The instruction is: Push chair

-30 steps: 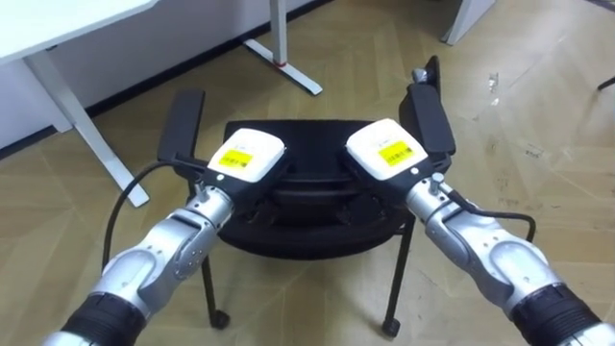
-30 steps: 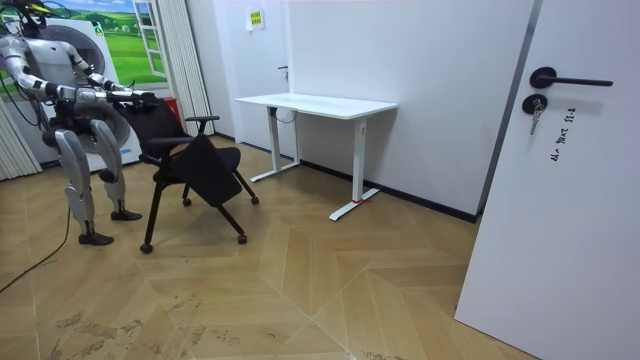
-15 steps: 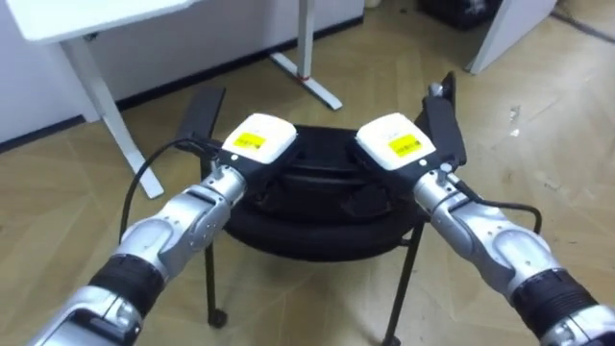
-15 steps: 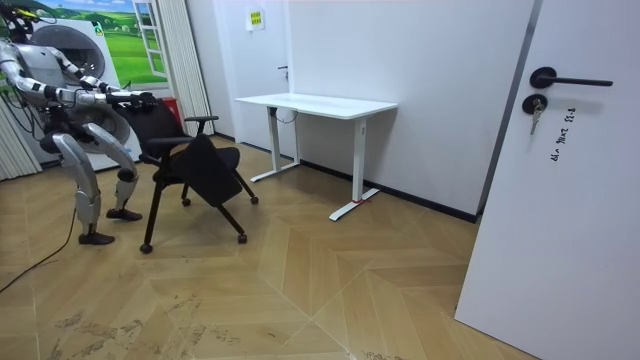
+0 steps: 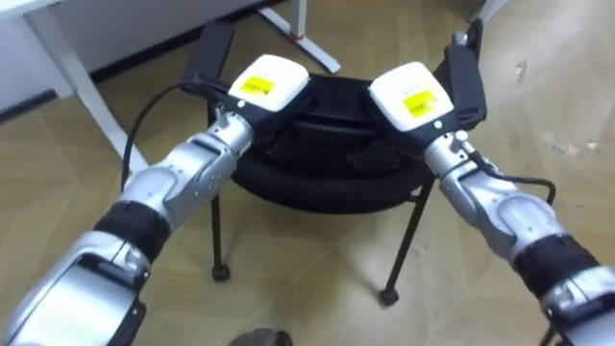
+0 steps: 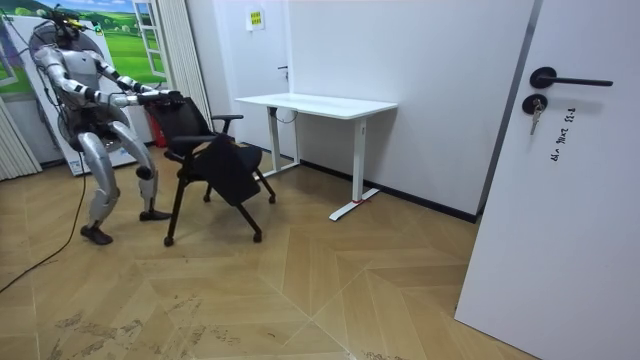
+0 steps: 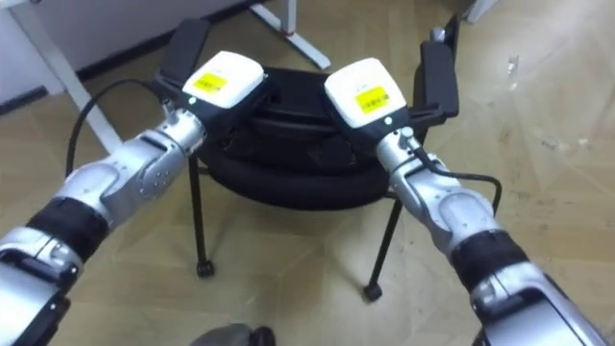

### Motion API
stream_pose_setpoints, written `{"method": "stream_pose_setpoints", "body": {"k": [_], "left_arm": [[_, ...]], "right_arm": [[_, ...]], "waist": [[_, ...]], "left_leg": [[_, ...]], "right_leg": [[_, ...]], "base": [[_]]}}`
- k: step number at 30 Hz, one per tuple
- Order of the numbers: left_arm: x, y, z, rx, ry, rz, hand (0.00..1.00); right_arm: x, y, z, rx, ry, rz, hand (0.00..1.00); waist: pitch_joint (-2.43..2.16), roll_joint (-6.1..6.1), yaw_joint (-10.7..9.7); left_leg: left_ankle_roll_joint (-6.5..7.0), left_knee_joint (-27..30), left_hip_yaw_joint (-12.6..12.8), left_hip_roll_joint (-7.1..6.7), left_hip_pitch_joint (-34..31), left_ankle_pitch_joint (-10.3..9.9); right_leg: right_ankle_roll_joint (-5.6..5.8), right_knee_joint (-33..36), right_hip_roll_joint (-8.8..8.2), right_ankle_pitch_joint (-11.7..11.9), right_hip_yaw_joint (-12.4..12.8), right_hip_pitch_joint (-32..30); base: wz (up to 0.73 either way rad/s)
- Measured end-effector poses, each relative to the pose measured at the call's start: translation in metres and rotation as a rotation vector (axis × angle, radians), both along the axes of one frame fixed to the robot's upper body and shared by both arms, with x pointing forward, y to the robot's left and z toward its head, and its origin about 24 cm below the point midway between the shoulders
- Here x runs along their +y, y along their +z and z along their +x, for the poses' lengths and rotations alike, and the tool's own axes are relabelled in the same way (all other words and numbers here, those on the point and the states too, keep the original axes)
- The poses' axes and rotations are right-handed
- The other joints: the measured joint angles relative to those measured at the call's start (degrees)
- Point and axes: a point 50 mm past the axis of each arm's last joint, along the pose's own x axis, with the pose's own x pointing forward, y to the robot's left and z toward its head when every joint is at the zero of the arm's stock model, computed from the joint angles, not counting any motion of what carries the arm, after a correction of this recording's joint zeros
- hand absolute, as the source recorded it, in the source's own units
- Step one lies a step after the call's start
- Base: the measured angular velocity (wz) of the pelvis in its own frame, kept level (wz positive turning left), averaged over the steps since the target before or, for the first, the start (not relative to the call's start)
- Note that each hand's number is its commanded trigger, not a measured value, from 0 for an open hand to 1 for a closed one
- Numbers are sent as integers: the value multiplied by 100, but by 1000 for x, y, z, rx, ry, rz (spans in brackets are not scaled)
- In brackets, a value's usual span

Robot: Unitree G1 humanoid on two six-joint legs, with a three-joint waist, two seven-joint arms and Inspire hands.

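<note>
A wide parquet floor (image 6: 330,290) runs from a white door (image 6: 575,200) on the room view's right to a white desk (image 6: 318,103) against the far wall. The robot stands at the room view's left with both arms stretched forward. The black chair (image 6: 228,168) stands directly in front of it, between the robot and the desk. From the head camera, the left hand (image 5: 261,85) and right hand (image 5: 415,94) rest side by side on the top of the backrest (image 5: 334,108), between the two armrests (image 5: 464,75). Their backs face the camera, so whether the fingers curl over the edge or lie flat cannot be told. The frame looks stiff and fairly light, and on its small castors (image 5: 387,297) it should roll easily. The top edge of the backrest is the natural hold, though uneven pressure there could swing or tip the chair.
</note>
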Motion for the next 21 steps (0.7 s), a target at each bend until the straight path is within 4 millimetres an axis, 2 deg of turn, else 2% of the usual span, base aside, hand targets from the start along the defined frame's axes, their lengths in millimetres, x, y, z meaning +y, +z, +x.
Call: {"method": "stream_pose_setpoints", "body": {"k": [1, 2, 3, 6, 7, 8, 9, 10, 11, 12, 14, 15, 16, 17, 18, 20, 21], "left_arm": [[1, -2, -1, -8, 3, -8, 100], [2, -2, -1, -18, 5, -16, 100], [3, -1, -1, -33, 8, -23, 100], [4, 3, 1, -62, 14, -30, 100], [5, 4, 2, -71, 18, -32, 100], [5, 4, 3, -73, 22, -37, 100], [5, 4, 3, -74, 22, -36, 100], [5, 3, 3, -76, 21, -36, 100], [5, 1, 3, -77, 24, -38, 100], [5, 0, 2, -80, 23, -40, 100], [6, 2, 3, -103, 26, -38, 100], [6, 3, 3, -109, 28, -40, 100], [7, 4, 4, -112, 41, -50, 100], [10, 5, 5, -117, 49, -54, 100], [11, 6, 5, -120, 53, -55, 100], [14, 12, 7, -138, 73, -61, 100], [14, 13, 7, -142, 76, -61, 100]], "right_arm": [[1, -2, -1, 0, -2, 10, 100], [2, -3, -1, -4, -3, 15, 100], [2, -2, -1, -13, 0, 20, 100], [3, 2, 0, -46, 9, 28, 100], [4, 3, 0, -55, 11, 33, 100], [4, 3, 1, -59, 11, 34, 100], [4, 3, 0, -61, 11, 34, 100], [5, 3, 0, -65, 10, 30, 100], [5, 2, 0, -66, 9, 26, 100], [6, 1, 0, -66, 10, 28, 100], [8, 4, 1, -75, 14, 35, 100], [8, 5, 1, -78, 15, 35, 100], [10, 7, 3, -86, 19, 29, 100], [13, 11, 5, -96, 24, 24, 100], [15, 12, 6, -98, 24, 23, 100], [21, 22, 12, -104, 31, 2, 100], [21, 23, 14, -103, 31, -1, 100]], "waist": [[37, 5, -1], [51, 23, -4], [70, 45, -5], [97, 87, -14], [102, 90, -2], [114, 111, 4], [121, 121, -6], [157, 164, -35], [167, 183, -84], [165, 190, -126], [152, 167, -161], [144, 151, -163], [138, 167, -161], [120, 170, -128], [116, 162, -114], [108, 150, -62], [107, 150, -30]], "left_leg": [[27, 131, 1, 9, 57, -164], [34, 266, -24, 31, 77, -306], [36, 400, -78, 52, 72, -428], [14, 634, -189, 57, 23, -641], [-1, 714, -236, 58, 34, -725], [-34, 746, -294, 58, 71, -791], [-57, 753, -332, 58, 100, -818], [-113, 772, -447, 56, 177, -880], [-175, 775, -576, 56, 235, -932], [-213, 784, -652, 54, 248, -956], [-410, 897, -915, 68, 250, -1102], [-459, 941, -959, 78, 250, -1152], [-569, 1086, -1086, 160, 255, -1256], [-721, 1185, -1170, 258, 234, -1354], [-794, 1197, -1189, 268, 238, -1393], [-1003, 1174, -1303, 431, 259, -1501], [-1049, 1151, -1328, 474, 277, -1517]], "right_leg": [[5, 545, -19, 478, 127, -274], [5, 941, 34, 840, 176, -502], [-3, 1217, 114, 950, 222, -738], [21, 1589, 359, 877, 205, -1204], [40, 1579, 458, 751, 195, -1421], [10, 1417, 526, 583, 166, -1598], [-12, 1272, 554, 514, 140, -1658], [-8, 878, 621, 443, 117, -1716], [-14, 335, 682, 446, 121, -1750], [-22, -26, 717, 457, 114, -1739], [-94, -1378, 828, 615, 176, -1721], [-105, -1624, 848, 678, 208, -1715], [-190, -1743, 926, 918, 158, -1695], [-358, -1665, 1013, 993, 48, -1622], [-454, -1598, 1027, 967, -16, -1626], [-650, -1418, 1145, 772, -184, -1660], [-691, -1408, 1191, 737, -204, -1657]], "base": [[0], [0], [5], [11], [12], [15], [27], [37], [45], [51], [46], [39], [31], [27], [19], [11], [0]]}}
